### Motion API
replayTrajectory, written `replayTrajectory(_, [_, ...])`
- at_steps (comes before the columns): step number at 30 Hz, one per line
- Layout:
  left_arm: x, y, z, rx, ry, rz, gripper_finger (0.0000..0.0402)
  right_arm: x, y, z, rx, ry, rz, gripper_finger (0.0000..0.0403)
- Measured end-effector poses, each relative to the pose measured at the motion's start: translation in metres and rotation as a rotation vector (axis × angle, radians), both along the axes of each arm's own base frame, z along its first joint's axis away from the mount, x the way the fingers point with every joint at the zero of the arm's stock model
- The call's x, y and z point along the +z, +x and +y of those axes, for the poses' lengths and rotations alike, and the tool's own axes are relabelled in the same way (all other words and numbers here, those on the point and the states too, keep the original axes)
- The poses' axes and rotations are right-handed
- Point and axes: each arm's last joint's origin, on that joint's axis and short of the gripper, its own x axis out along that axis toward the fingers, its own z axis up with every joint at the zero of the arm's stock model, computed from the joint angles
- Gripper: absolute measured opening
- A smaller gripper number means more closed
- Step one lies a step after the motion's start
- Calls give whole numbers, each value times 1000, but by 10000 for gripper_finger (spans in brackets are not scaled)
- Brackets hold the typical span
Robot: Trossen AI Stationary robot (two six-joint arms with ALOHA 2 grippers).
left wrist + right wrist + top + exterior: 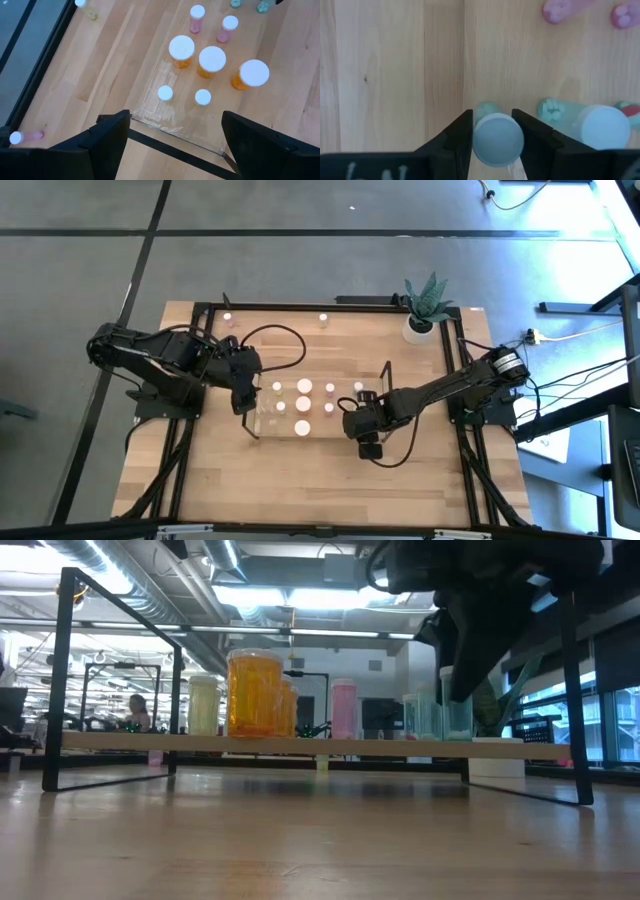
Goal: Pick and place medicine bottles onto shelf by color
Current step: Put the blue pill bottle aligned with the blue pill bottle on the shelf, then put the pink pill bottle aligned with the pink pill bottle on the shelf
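Note:
The clear shelf [262, 430] stands mid-table with medicine bottles upright on it: three orange ones [212, 61], pink ones [196, 19], small pale ones [165, 93] and green ones [424, 716]. My right gripper [492, 114] is at the shelf's right end [368, 430], shut on a green, white-capped bottle [497, 140]. A second green bottle [600, 125] stands right beside it. My left gripper [175, 145] hangs open above the shelf's left end [245, 395], with nothing between its fingers. My right gripper pinches the green bottle between its two fingers, on the body just under the white cap [487, 109]. The fingers come from above, pointing steeply down. The bottle stands upright with its base on the shelf [458, 732].
A potted plant in a white pot [420, 325] stands at the far right corner. Two loose bottles [228, 317] [323, 318] stand near the far edge. One of them is pink. The near half of the table is bare wood.

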Motion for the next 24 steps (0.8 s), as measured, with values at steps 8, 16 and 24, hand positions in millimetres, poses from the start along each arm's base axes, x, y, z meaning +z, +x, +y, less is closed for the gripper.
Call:
replayTrajectory(8, [0,0,0,1,0,0,309,0,0,0,0,1,-6,174])
replayTrajectory(16, [0,0,0,0,0,0,309,1,1,0,4,0,-9,207])
replayTrajectory(24, [0,0,0,0,0,0,309,5,3,0,3,5,-23,209])
